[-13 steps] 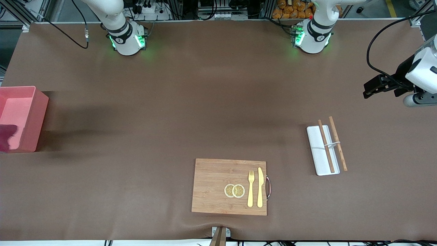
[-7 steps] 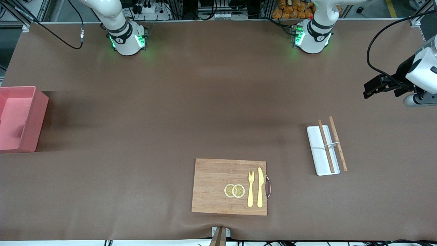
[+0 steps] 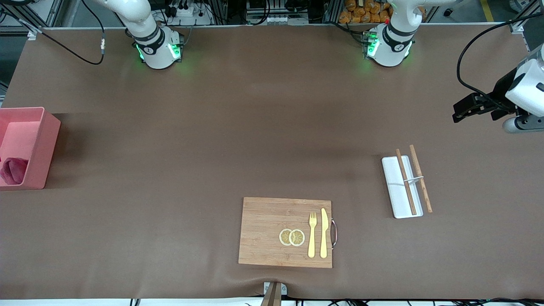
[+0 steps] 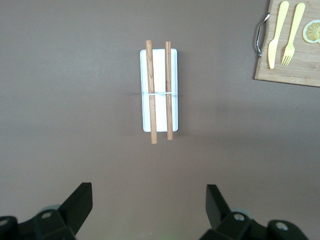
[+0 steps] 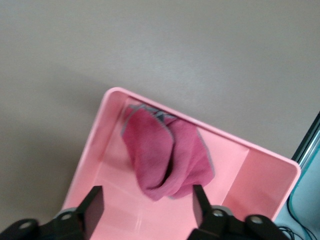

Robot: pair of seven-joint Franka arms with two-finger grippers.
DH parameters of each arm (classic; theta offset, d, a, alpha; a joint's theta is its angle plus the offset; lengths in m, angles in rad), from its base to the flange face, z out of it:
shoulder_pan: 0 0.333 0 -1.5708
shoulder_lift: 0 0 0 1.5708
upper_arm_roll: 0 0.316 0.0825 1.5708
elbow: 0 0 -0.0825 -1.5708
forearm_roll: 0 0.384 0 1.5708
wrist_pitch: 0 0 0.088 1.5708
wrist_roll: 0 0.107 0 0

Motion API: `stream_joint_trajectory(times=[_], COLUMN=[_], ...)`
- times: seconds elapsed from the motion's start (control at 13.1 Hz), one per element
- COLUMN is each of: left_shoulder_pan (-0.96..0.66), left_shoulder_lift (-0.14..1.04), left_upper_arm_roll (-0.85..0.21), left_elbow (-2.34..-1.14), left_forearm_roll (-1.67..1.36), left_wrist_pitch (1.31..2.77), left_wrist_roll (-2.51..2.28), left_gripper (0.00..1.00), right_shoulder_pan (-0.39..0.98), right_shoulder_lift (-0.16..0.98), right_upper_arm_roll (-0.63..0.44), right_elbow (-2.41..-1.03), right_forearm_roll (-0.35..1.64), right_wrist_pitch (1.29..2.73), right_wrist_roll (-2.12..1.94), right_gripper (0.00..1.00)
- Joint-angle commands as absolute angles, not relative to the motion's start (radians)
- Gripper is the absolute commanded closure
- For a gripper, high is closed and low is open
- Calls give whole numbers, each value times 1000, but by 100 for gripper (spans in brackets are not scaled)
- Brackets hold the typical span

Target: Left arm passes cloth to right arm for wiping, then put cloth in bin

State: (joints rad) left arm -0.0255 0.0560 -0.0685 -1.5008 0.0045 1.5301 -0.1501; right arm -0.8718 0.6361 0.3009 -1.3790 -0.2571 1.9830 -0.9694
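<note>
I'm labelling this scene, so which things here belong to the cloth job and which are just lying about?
Job:
- deep pink-red fabric cloth, lying in the bin
- salmon-pink rectangular plastic bin
- right gripper, open over the bin
- left gripper, open, waiting

Lying about:
- wooden cutting board
- gold fork
- gold knife
- flat white tray
- wooden chopsticks

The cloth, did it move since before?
Yes. The cloth dropped from the bin's front edge down inside it; the right claw let go.
</note>
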Motion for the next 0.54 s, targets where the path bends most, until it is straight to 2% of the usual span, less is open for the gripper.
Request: stream_joint_trajectory(times=[0.0, 0.23, 0.46], left_shoulder_pan=[-25, -25, -25], left_shoulder_lift=[46, 40, 37], left_upper_arm_roll=[-63, -63, -61], left_elbow=[-1503, -1502, -1505], left_forearm_roll=[-11, -11, -9], left_wrist_pitch=[1528, 1528, 1522], left_wrist_roll=[-137, -132, -133], left_gripper=[0, 0, 0], right_shoulder_pan=[-826, -724, -586], right_shoulder_lift=[523, 427, 405], right_upper_arm_roll=[319, 339, 347], right_elbow=[-1393, -1400, -1401], right_forearm_roll=[-258, -236, -232], right_wrist_pitch=[1841, 1697, 1622], right_wrist_roll=[-898, -720, -452], right_gripper=[0, 0, 0])
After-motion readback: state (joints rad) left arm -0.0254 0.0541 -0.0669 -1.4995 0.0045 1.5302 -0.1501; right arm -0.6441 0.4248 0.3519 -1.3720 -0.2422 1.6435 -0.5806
